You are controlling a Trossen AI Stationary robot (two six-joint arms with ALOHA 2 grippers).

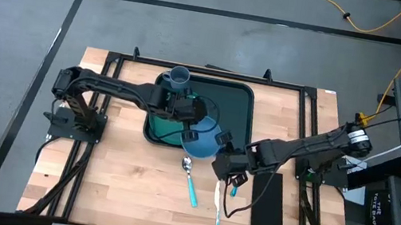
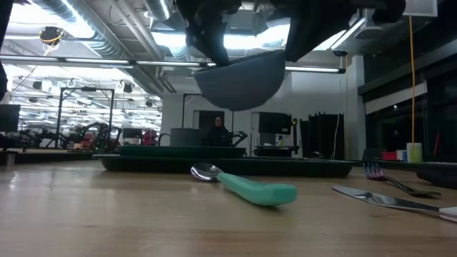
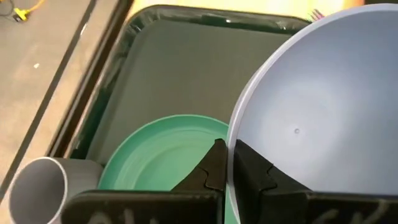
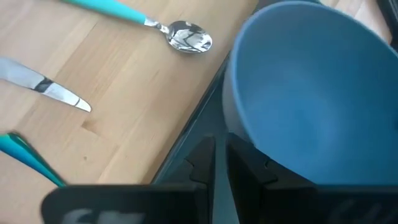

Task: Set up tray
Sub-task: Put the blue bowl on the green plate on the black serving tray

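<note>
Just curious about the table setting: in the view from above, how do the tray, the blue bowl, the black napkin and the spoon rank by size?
1. Tray, clearly largest.
2. Black napkin.
3. Blue bowl, partly hidden by the arms, so its place against the napkin is unsure.
4. Spoon, smallest.

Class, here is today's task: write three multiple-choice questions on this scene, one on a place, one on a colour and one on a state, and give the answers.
1. Where does the green plate lie?
A in the tray
B on the napkin
C under the spoon

2. What colour is the spoon handle?
A red
B teal
C black

3. How is the blue bowl?
A flat on the table
B upside down in the tray
C lifted, its rim pinched by the left hand

Answers:
1 A, the tray's rim surrounds the plate.
2 B, the handle looks teal in every view.
3 C, the low view shows the bowl in the air.
</note>
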